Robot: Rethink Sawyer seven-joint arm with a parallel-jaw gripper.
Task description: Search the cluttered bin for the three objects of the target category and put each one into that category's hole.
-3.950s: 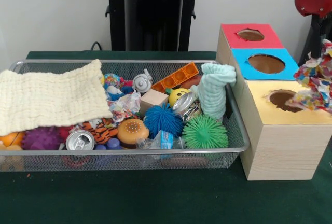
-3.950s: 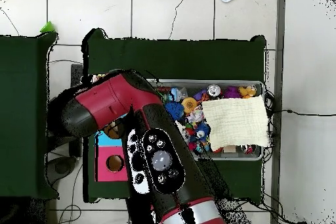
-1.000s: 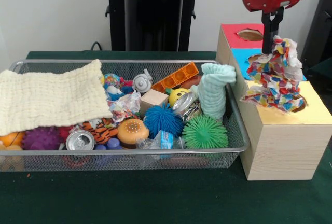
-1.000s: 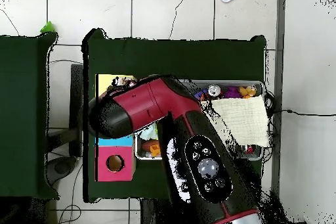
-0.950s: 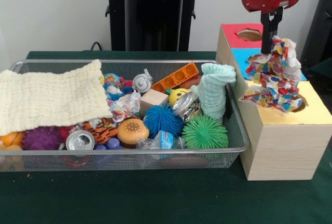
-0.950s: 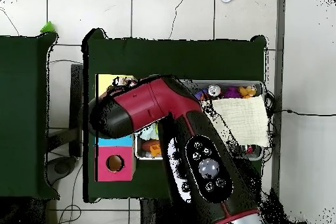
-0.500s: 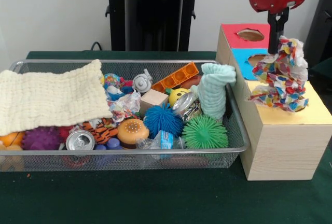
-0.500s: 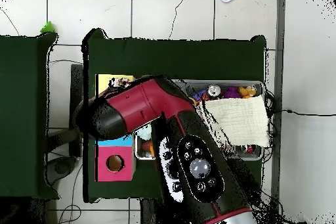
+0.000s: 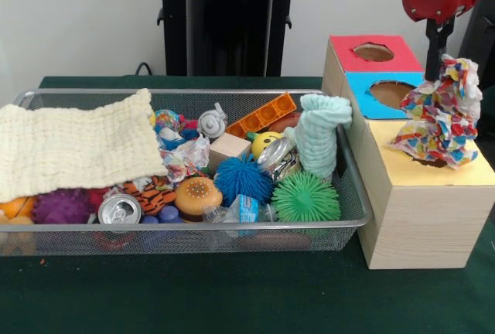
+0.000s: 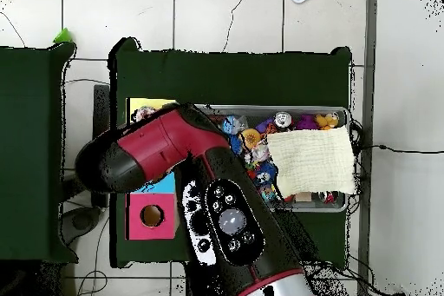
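My gripper [image 9: 438, 65] hangs at the far right of the front view, shut on a crumpled multicoloured cloth [image 9: 442, 116]. The cloth dangles over the yellow section [image 9: 402, 179] of the wooden sorting box, and its lower edge hides most of the yellow hole. The blue hole [image 9: 396, 94] and the red hole [image 9: 373, 52] lie behind it, both uncovered. In the wire bin [image 9: 178, 237] a cream knitted cloth [image 9: 73, 144] drapes over the left end and a mint cloth [image 9: 319, 133] stands bunched at the right. In the overhead view the red arm [image 10: 169, 149] covers the middle of the box.
The bin also holds a blue spiky ball [image 9: 244, 178], a green spiky ball [image 9: 305, 197], a drinks can [image 9: 120, 209], a burger toy [image 9: 197, 195], a wooden block [image 9: 228, 148] and an orange tray [image 9: 263, 115]. Overhead, the red section's hole [image 10: 152, 216] shows beside the arm.
My gripper has carried the multicoloured cloth rightward in the front view, from the blue-yellow boundary to over the yellow hole. Overhead, the arm has swung left, uncovering more of the bin.
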